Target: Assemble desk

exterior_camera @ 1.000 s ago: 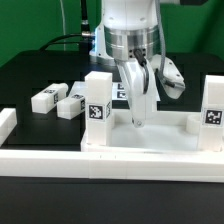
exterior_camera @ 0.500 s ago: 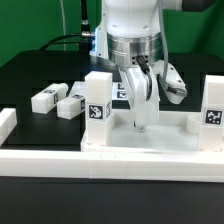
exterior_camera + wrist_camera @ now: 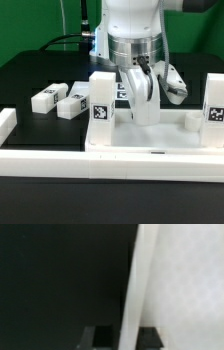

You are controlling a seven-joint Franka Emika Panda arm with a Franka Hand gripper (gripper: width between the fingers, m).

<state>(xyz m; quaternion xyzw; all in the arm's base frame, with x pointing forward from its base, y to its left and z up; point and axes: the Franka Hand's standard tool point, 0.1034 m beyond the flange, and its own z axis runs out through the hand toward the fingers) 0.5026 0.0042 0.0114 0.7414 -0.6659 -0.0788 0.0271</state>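
Observation:
The desk panel (image 3: 165, 138) lies flat behind the front border bar. One tagged white leg (image 3: 101, 101) stands upright at its corner on the exterior view's left, and another (image 3: 215, 105) stands at the right corner. My gripper (image 3: 138, 116) reaches down between them and is shut on the panel's far rim. In the wrist view the white rim (image 3: 133, 291) runs between my dark fingers (image 3: 100, 339), with the gripper (image 3: 125, 339) closed round it. Two loose legs (image 3: 47, 98) (image 3: 71, 103) lie on the black table to the exterior view's left.
A long low white border bar (image 3: 100, 162) runs along the front, with a short upright end (image 3: 7, 122) at the exterior view's left. A flat white piece with tags (image 3: 120, 92) shows behind the gripper. Cables hang at the back.
The panel with its two standing legs has slid a little to the exterior view's right, and my gripper has closed. The loose legs have not moved.

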